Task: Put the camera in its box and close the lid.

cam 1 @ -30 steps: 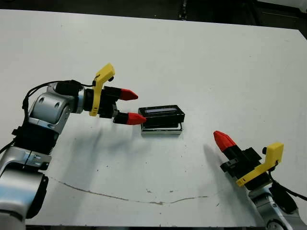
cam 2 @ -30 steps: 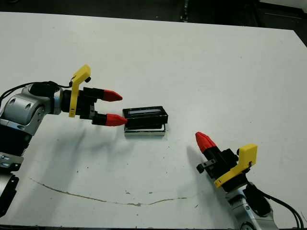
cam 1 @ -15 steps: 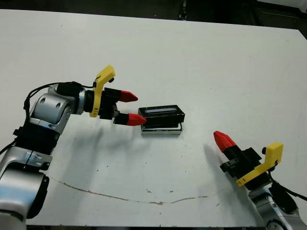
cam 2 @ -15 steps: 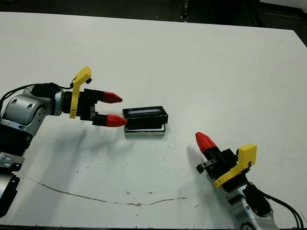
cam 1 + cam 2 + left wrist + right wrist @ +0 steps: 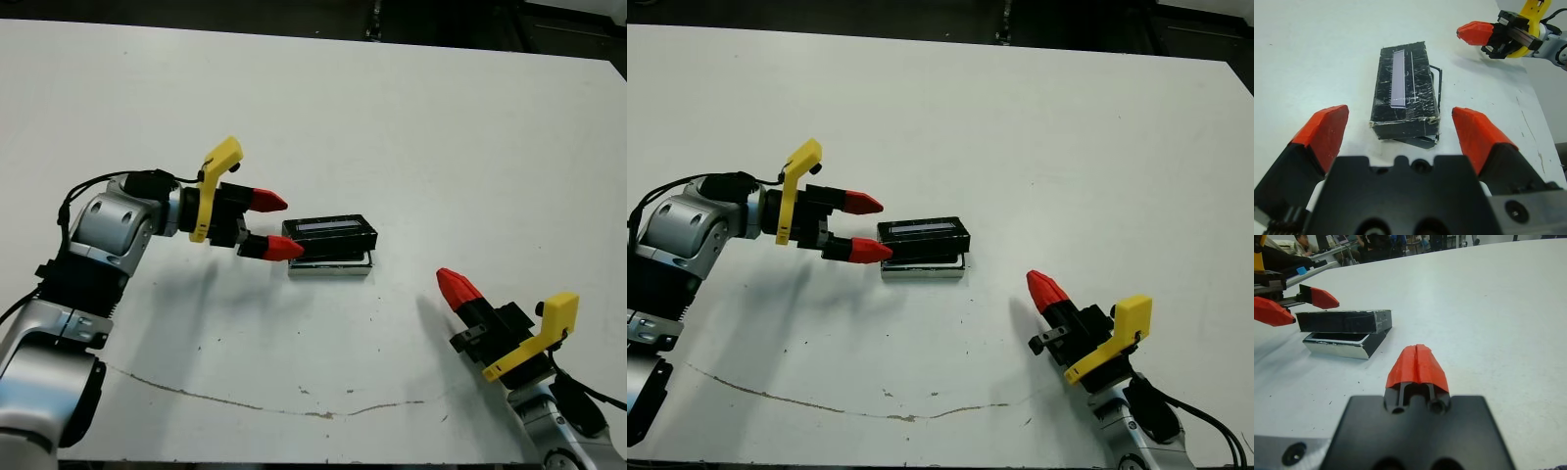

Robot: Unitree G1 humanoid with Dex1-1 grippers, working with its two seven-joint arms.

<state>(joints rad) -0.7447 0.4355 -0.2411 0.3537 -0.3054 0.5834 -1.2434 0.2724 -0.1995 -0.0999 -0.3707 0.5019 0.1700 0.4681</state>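
Note:
The lid [image 5: 331, 235], a glossy black slab with a pale stripe, lies askew on top of the box [image 5: 333, 267], shifted toward the far side. The box's near rim [image 5: 1342, 345] sticks out beneath it. The camera is hidden; only a dark surface shows inside the box under the lid. My left gripper [image 5: 278, 225] is open just left of the lid's short end, and its red fingertips [image 5: 1327, 131] straddle that end without touching. My right gripper [image 5: 453, 284] is shut and holds nothing, to the right of the box and nearer the table's front.
A thin brown scratch [image 5: 245, 401] runs along the table near its front edge. The table's far edge [image 5: 392, 44] meets a dark floor. In the right wrist view a person [image 5: 1303, 241] and desks show beyond the table.
My left gripper has crept a little to the right, closer to the lid's end. The lid, the box and my right gripper have not moved.

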